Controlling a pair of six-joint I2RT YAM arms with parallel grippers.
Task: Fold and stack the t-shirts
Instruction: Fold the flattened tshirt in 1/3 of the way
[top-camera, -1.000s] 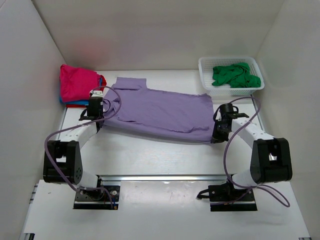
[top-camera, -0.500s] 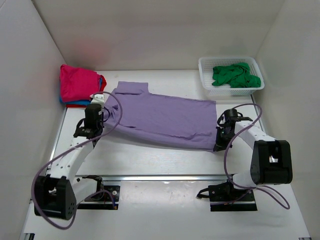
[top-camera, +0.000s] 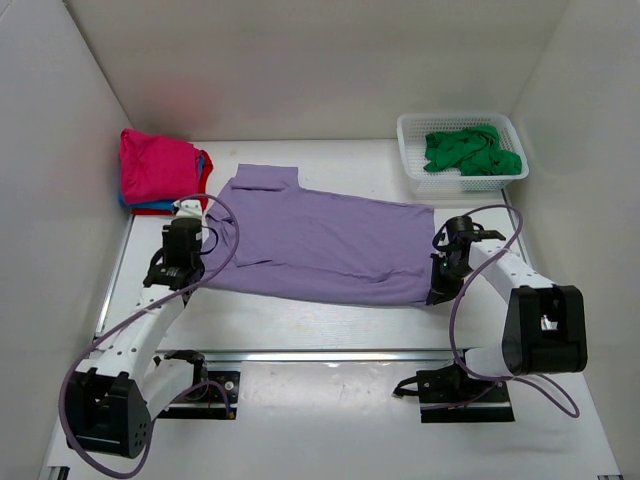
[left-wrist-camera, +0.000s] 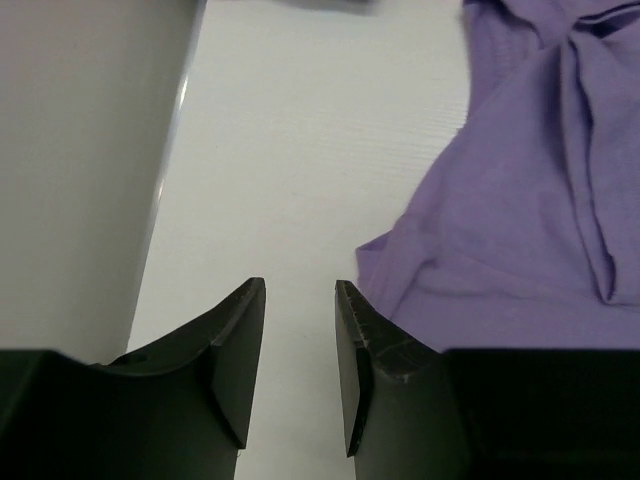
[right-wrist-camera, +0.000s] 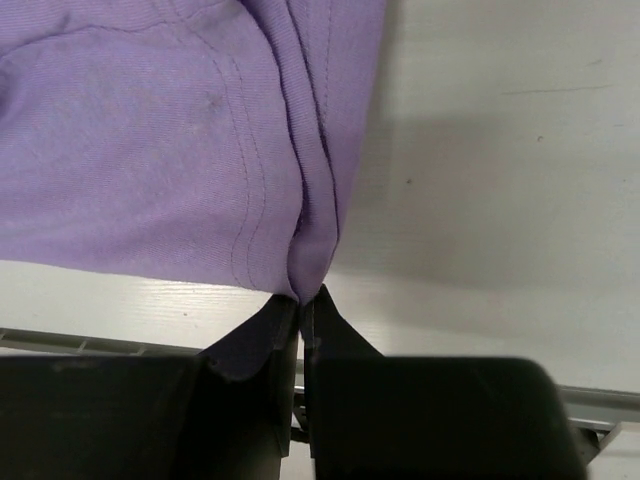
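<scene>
At the desk's far left corner sits a folded stack of t-shirts: a magenta pink cloth t-shirt on top, with the edges of a red t-shirt and a blue t-shirt showing beneath it. Just in front of the stack, the left gripper is released. Its black fingers stand apart over the bare white desk, with nothing between them and the cloth edge just to their right.

The lilac purple short-sleeved t-shirt lies spread across the middle of the desk, slanting from far left to near right. It is mostly flat, with soft creases near its left side and one sleeve pointing at the far edge. The right gripper is clenched on its bunched, stitched near right corner.

At the far right corner, a crumpled green t-shirt fills the white plastic lattice basket.
</scene>
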